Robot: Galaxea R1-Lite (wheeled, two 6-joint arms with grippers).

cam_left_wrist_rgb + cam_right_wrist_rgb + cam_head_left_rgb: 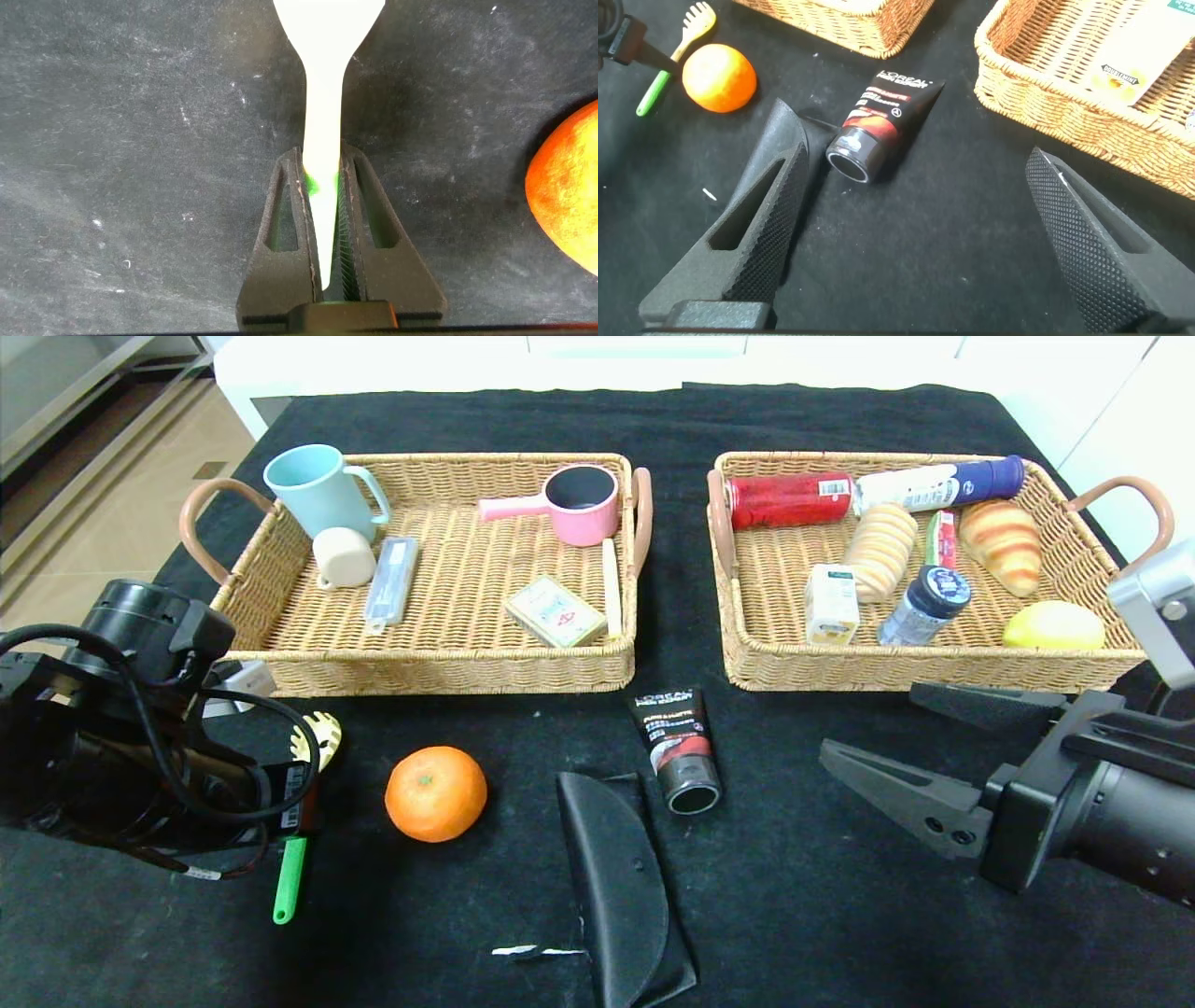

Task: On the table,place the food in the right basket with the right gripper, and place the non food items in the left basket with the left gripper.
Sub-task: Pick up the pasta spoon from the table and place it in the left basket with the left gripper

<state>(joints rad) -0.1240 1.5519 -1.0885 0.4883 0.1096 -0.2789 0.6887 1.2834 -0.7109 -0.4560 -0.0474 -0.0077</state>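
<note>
- Your left gripper (327, 233) is clenched on the pasta fork (297, 845) at the near left of the table (822, 915); the left wrist view shows the jaws pinching the thin handle just below the yellow head.
- The fork appears to lie on the cloth, not yet lifted. The handle is narrow and smooth, so it could pivot or slide out of the jaws if you lift fast or swing hard.
- The left basket (280, 607) sits just beyond the fork. Its near wall is the snag risk: carry too low and the green handle end may catch the wicker rim and be knocked loose.
- That basket already holds a blue mug (322, 490), a pink pot (579, 504) and a card box (555, 612); a drop onto the mug could tip it. The middle of the basket floor looks free.
- The orange (436, 793) lies just right of the fork. A sideways sweep of the handle could set it rolling.
- Your right gripper (896, 747) hangs released, jaws wide, at the near right, before the right basket (747, 663). The black tube (680, 751) lies near it; a stray move could nudge that tube.
- The black case (621, 887) lies near centre, well apart from both claws.
</note>
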